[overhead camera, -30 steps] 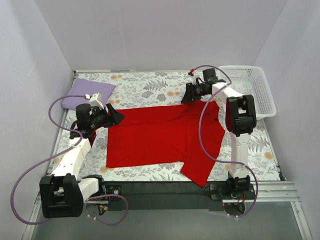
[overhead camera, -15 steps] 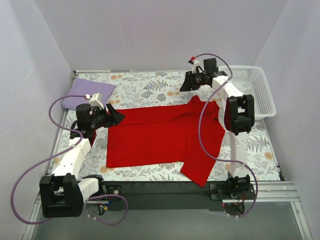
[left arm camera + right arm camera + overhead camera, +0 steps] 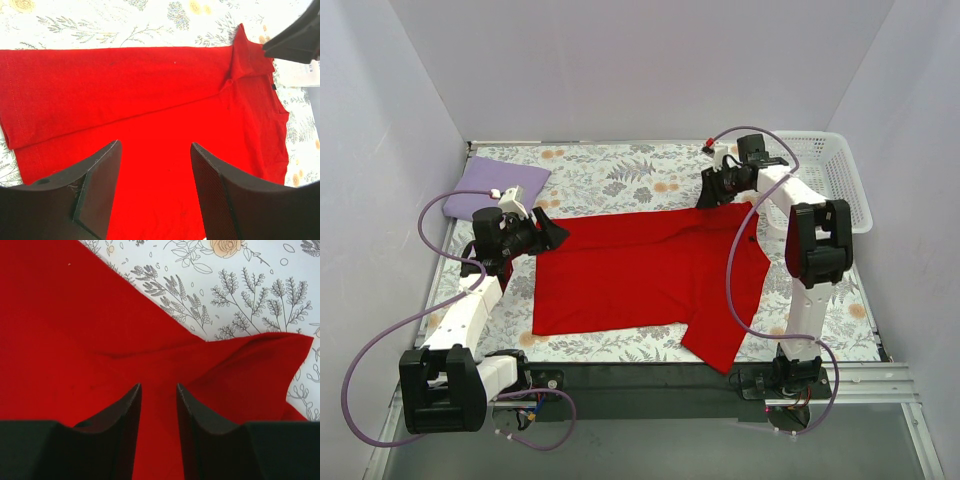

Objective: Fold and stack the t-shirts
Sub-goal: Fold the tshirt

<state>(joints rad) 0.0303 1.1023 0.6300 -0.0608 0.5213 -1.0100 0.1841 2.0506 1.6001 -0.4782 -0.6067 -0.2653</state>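
Only top cam shows lavender shirt (image 3: pixel 495 186), whole basket (image 3: pixel 810 134). Red shirt (image 3: pixel 640 270): long axis L-R, hem left. L jaws released; R jaws narrowly apart, empty.

The red t-shirt (image 3: pixel 650 270) is a plain, bright red all over. The lavender t-shirt (image 3: pixel 495 187) is a plain pale purple. The cloth (image 3: pixel 610 175) beneath them is off-white, printed with grey leaf sprigs and peach-yellow flowers. The basket (image 3: pixel 830 170) is white lattice. The left tool (image 3: pixel 155 145) and right tool (image 3: pixel 157 386) are black.
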